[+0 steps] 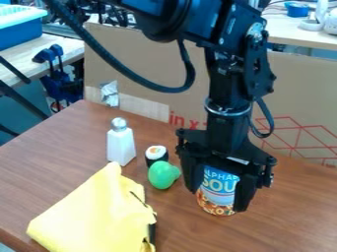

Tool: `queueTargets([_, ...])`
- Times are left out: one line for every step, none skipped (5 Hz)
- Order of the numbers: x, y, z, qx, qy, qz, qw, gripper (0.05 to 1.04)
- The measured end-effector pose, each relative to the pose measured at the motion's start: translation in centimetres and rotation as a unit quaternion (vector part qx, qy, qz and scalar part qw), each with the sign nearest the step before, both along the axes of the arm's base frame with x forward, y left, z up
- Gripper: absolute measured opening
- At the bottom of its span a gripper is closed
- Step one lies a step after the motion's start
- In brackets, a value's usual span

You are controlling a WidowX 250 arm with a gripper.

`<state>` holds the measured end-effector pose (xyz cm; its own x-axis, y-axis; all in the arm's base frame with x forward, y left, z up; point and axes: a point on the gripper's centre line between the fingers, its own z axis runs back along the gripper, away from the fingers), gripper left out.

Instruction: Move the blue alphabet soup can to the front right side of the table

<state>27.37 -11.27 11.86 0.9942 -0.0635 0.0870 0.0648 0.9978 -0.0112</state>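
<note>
Gripper and can. The gripper is right of centre in the frame, its fingers apart, one on either side of the upright can; whether both touch it cannot be told. A sound grip, it is judged, calls for centring the can and closing evenly, clear of the green toy to its left. The label bears large pale lettering on blue above a food picture; the cardboard, upper right of the frame, carries red print and crossing lines.

Yellow cloth near white shaker, sushi roll, green object; cardboard behind.
</note>
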Motion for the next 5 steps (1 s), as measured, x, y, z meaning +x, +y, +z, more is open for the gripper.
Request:
queueTargets([-0.2, 0.1, -0.7, 0.004, 0.012, 0.001, 0.9999, 1.001])
queueTargets([0.8, 0.4, -0.2, 0.014, -0.012, -0.006, 0.9998, 1.001])
queueTargets([1.9, 0.9, 0.9, 0.012, -0.055, -0.01, 0.9984, 1.001])
queueTargets([3.1, 0.7, 2.2, 0.004, -0.085, -0.013, 0.9963, 1.001])
queueTargets([5.7, 0.2, 2.9, -0.006, -0.096, -0.013, 0.9953, 1.001])
